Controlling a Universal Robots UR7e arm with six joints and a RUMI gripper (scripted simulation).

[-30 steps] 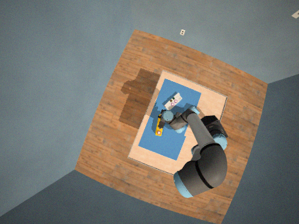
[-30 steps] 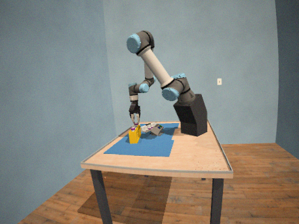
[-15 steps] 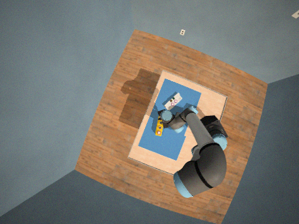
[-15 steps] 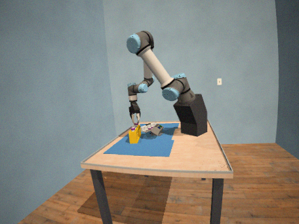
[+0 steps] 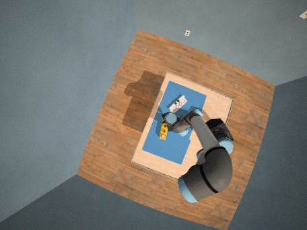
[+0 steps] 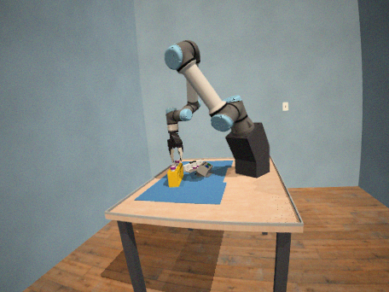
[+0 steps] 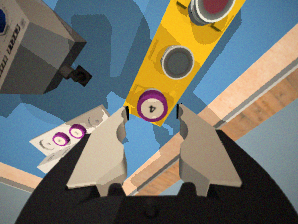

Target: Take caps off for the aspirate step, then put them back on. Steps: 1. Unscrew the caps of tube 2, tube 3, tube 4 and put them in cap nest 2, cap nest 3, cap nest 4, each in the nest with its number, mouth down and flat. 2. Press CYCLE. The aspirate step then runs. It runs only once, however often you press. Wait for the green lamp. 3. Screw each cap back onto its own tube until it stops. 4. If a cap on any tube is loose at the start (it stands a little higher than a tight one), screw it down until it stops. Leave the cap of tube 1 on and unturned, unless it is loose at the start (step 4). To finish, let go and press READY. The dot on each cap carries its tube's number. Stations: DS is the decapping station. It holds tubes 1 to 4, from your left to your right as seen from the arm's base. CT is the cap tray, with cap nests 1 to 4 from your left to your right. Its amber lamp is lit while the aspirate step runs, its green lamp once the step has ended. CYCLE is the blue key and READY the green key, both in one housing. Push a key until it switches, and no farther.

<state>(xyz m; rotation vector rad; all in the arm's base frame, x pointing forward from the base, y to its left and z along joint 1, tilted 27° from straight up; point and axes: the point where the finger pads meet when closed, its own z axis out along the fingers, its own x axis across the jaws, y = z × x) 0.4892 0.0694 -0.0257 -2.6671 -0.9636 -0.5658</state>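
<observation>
Near the table's (image 5: 219,101) (image 6: 256,205) (image 7: 265,75) long edge, the gripper (image 5: 165,118) (image 6: 176,160) (image 7: 152,106) is standing apart around cap 4 (image 6: 177,161) (image 7: 152,106); two caps (image 5: 177,107) (image 6: 195,166) (image 7: 61,139) are awaiting refitting

1. you had the arm (image 5: 205,132) (image 6: 200,85) rising from its dark pedestal (image 5: 220,122) (image 6: 247,168), bending high over the table (image 5: 215,101) (image 6: 252,205) (image 7: 260,65).
2. you saw the gripper (image 5: 165,118) (image 6: 176,160) (image 7: 152,106) pointing down, its fingers apart, above the far end of the yellow station (image 5: 165,128) (image 6: 173,179) (image 7: 142,80).
3. your yellow station stood upright on the blue mat (image 5: 165,151) (image 6: 192,194) (image 7: 250,60), a purple-edged cap (image 5: 163,136) (image 6: 172,168) (image 7: 216,5) topping its near end.
4. beside it you had the pale tray (image 5: 173,109) (image 6: 189,166) (image 7: 36,143), with purple on it, and the grey key housing (image 5: 183,98) (image 6: 206,172) (image 7: 45,50).
5. you could see dark table legs (image 6: 132,256) and a shadow on the wooden floor (image 5: 114,101) (image 6: 333,239) (image 7: 250,107).
</observation>
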